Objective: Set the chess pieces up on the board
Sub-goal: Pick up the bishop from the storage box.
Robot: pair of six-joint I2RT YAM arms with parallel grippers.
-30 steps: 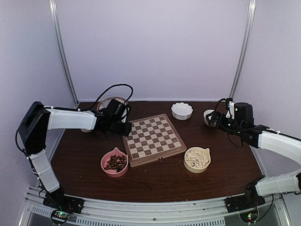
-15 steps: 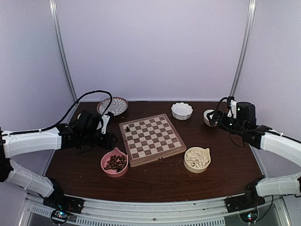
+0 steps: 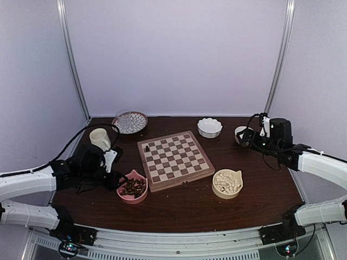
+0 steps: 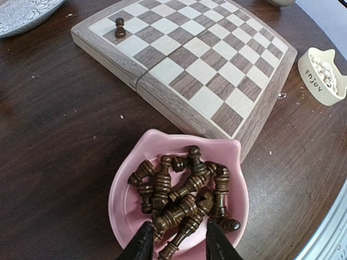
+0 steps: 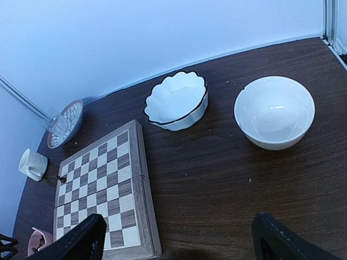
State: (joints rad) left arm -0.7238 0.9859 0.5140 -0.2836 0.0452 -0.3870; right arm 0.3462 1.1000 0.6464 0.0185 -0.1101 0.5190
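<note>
Picking a second dark piece out of the heap is judged to be the step in hand. The left gripper (image 4: 176, 234) is held just above the pink bowl (image 4: 122, 188), which stands on the desk just beside the near left corner of the board (image 4: 191, 60). Its two fingers (image 4: 143, 242) are seen apart with a narrow gap, and nothing is seen clamped between them. Below that gap the dark chess pieces (image 4: 181, 197) are heaped in the bowl, lying across one another at all angles. Only one dark pawn (image 4: 120, 27) is stood on the board, upright on a square at its far left corner, so the task is judged barely begun. The cream pieces (image 3: 227, 183) are kept in a cream bowl (image 3: 226, 195) just off the board's near right corner. The right gripper (image 5: 174, 219) is held over the far right part of the desk, near a white bowl (image 5: 274, 111), its jaws wide apart and empty. For the next move a single piece must be isolated: the fingers would need to be lowered around one that lies clear of its neighbours, across its stem, and closed without a second being caught. A slanted hold could make upright placement difficult.
</note>
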